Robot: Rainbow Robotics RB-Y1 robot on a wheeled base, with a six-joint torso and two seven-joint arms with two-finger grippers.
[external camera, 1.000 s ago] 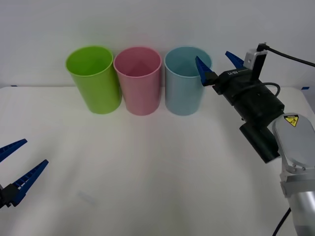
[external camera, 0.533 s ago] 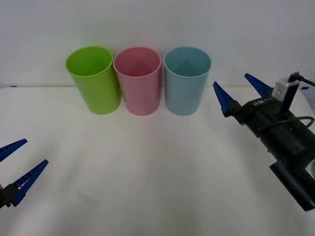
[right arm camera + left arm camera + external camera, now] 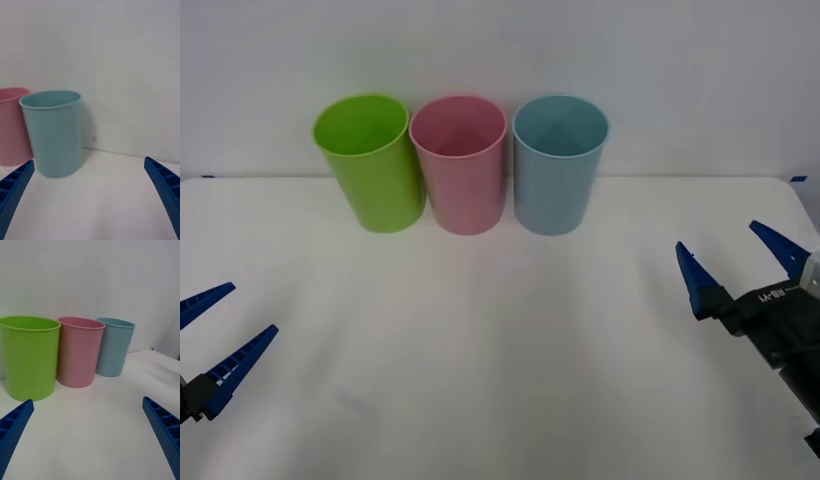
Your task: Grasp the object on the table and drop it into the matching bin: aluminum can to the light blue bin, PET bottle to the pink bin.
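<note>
3 bins in a row at back of white counter (image 3: 500, 350), lime green bin (image 3: 372, 165), pink bin (image 3: 461, 165), light blue bin (image 3: 558, 165), right hand (image 3: 745, 262) raised near counter's right edge, fingers apart, holding nothing, left hand (image 3: 218, 325) at left edge, fingers apart, can not visible

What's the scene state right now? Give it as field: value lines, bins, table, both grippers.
bins: lime green plastic cup-shaped bin, pink plastic cup-shaped bin and light blue plastic cup-shaped bin, upright in a row at the far edge
bin order: green on the robot's left, pink in the middle, light blue on the right
table: wide flat white tabletop
left gripper: raised at the near left, blue ribbed fingers open, holding nothing
right gripper: near right over the table, fingers open, holding nothing
</note>
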